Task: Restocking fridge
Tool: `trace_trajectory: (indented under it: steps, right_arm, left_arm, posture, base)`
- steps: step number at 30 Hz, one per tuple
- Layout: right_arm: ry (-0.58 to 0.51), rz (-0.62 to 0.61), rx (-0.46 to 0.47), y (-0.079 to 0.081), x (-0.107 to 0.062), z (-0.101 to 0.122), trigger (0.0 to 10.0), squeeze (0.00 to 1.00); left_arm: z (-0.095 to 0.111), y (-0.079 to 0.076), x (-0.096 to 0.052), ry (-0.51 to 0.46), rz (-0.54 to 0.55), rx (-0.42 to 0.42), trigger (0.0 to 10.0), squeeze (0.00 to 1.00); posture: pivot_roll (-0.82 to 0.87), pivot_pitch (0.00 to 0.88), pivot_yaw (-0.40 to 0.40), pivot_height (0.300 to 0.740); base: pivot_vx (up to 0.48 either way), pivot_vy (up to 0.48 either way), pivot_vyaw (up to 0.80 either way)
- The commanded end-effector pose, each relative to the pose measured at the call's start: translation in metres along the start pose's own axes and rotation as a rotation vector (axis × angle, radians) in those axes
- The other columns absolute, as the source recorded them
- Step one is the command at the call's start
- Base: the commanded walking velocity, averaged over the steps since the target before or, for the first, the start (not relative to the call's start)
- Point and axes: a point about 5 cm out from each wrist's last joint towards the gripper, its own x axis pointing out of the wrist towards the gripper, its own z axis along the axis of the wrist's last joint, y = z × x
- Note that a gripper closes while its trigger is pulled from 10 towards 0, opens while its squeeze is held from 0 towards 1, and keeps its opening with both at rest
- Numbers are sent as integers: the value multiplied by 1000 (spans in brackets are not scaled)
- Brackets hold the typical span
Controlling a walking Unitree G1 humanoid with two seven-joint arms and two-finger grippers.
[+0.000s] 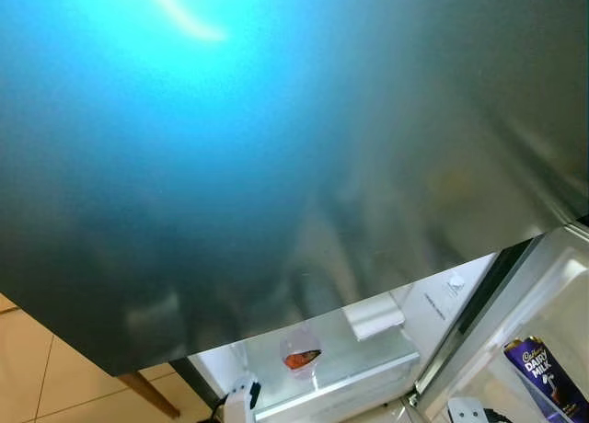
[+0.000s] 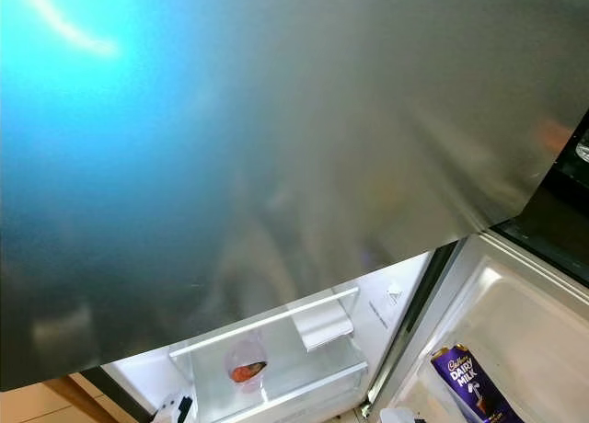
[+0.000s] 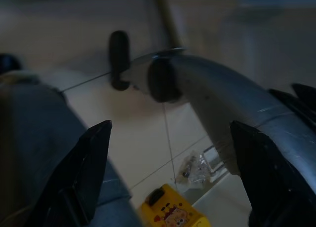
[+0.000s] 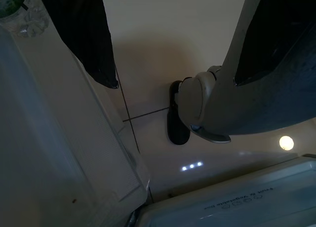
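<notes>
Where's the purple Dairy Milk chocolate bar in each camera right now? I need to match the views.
Left eye view: Dairy Milk bar at lower right, in the open door's compartment.
Right eye view: same bar at lower right, nearer the middle.
Left wrist view: I cannot find it.
Right wrist view: I cannot find it.
Shared landmark: the clear cup with something orange, on the fridge shelf left of the bar.
</notes>
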Motion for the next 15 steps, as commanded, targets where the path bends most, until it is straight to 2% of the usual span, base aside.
trace_trajectory:
  steps: [1, 6, 12, 13, 15]
  right_arm:
    - [15, 19, -1, 6, 0, -3, 10000, 0]
    - [13, 17, -3, 5, 0, -3, 10000, 0]
    - [14, 15, -2, 5, 0, -3, 10000, 0]
    - [15, 16, -2, 5, 0, -3, 10000, 0]
    - [15, 16, -2, 5, 0, -3, 10000, 0]
  left_arm:
    - [-11, 11, -4, 23, 61, -60, 10000, 0]
    - [-24, 20, -8, 58, 111, -124, 10000, 0]
    - [-30, 28, -12, 43, 170, -191, 10000, 0]
    - [-33, 32, -14, 27, 201, -231, 10000, 0]
    - [-33, 32, -14, 27, 201, -231, 10000, 0]
  posture:
    - [-9, 19, 38, 740]
    - [-9, 17, 38, 740]
    - [-9, 21, 37, 740]
    - [-6, 24, 36, 740]
    - [-6, 24, 36, 740]
  base:
    - [0, 0, 0]
    - [0, 0, 0]
    - [0, 0, 0]
    - [0, 0, 0]
    - [0, 0, 0]
